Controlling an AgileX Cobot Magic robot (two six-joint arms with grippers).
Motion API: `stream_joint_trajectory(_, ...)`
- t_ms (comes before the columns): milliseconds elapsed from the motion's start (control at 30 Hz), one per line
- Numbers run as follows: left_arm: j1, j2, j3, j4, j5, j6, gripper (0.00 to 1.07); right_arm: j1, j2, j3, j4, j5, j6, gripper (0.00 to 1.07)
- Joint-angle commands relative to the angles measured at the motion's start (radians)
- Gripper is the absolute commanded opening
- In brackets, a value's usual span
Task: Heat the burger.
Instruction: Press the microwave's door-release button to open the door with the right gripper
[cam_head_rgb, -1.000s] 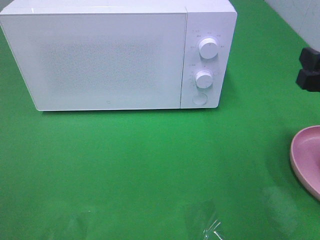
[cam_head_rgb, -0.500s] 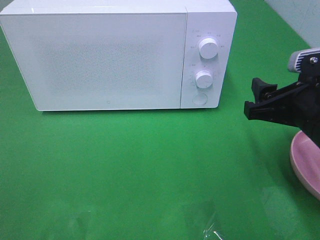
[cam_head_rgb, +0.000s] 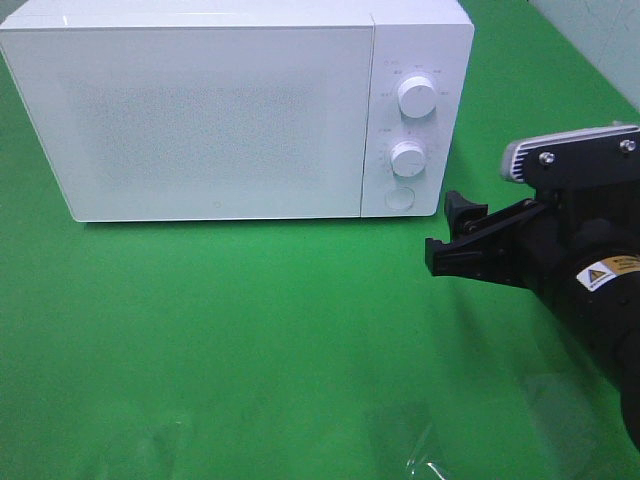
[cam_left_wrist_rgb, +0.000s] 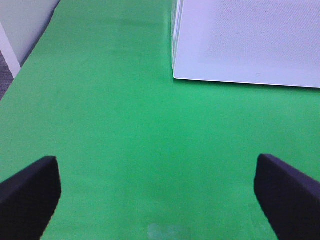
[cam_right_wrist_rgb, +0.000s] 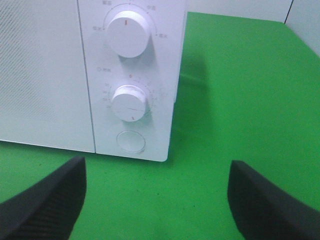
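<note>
**Annotator:** Green-covered bench (cam_head_rgb: 250, 340), a strip of pale wall past its far right corner. The white microwave (cam_head_rgb: 200, 110) sits along the far edge, left of middle, with its door (cam_head_rgb: 200, 130) shut.

**Operator:** Where's the burger?

**Annotator:** It's not in any view, so I can't place it. Your right arm covers the bench's right edge in the high view; it might be behind that, but that's only a guess.

**Operator:** Grippers?

**Annotator:** The right gripper (cam_head_rgb: 447, 232) hovers just off the microwave's front right corner, fingers spread wide with nothing between them. Its wrist view faces the control panel: upper knob (cam_right_wrist_rgb: 128, 34), lower knob (cam_right_wrist_rgb: 130, 103), round button (cam_right_wrist_rgb: 130, 141) underneath. The left gripper (cam_left_wrist_rgb: 157, 200) is also spread apart and empty, over bare green near the microwave's front left corner. It's out of the high view.

**Operator:** Which step?

**Annotator:** I'd call it door opening. Nothing is loaded and heating hasn't begun, so you're early in the task.

**Operator:** Next move?

**Annotator:** Probably you press that round button, if it's the door release; the labels are too small to confirm. You need one fingertip lined up on it, not on the lower knob just above. Push straight in and gently, or the microwave may slide back. Then stay clear of the door's swing.
</note>
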Motion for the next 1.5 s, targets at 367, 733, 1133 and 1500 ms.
stream_joint_trajectory(367, 0.000, -0.020, 0.003, 0.000, -0.015, 0.002, 0.98, 0.047, 0.107, -0.090, 0.050, -0.009, 0.014, 0.75)
stream_joint_trajectory(733, 0.000, -0.020, 0.003, 0.000, -0.015, 0.002, 0.98, 0.047, 0.117, -0.090, 0.050, 0.033, 0.353, 0.68)
stream_joint_trajectory(1133, 0.000, -0.020, 0.003, 0.000, -0.015, 0.002, 0.98, 0.047, 0.117, -0.090, 0.049, 0.039, 1.086, 0.29)
stream_joint_trajectory(1500, 0.000, -0.020, 0.003, 0.000, -0.015, 0.002, 0.98, 0.047, 0.117, -0.090, 0.045, 0.121, 1.401, 0.00)
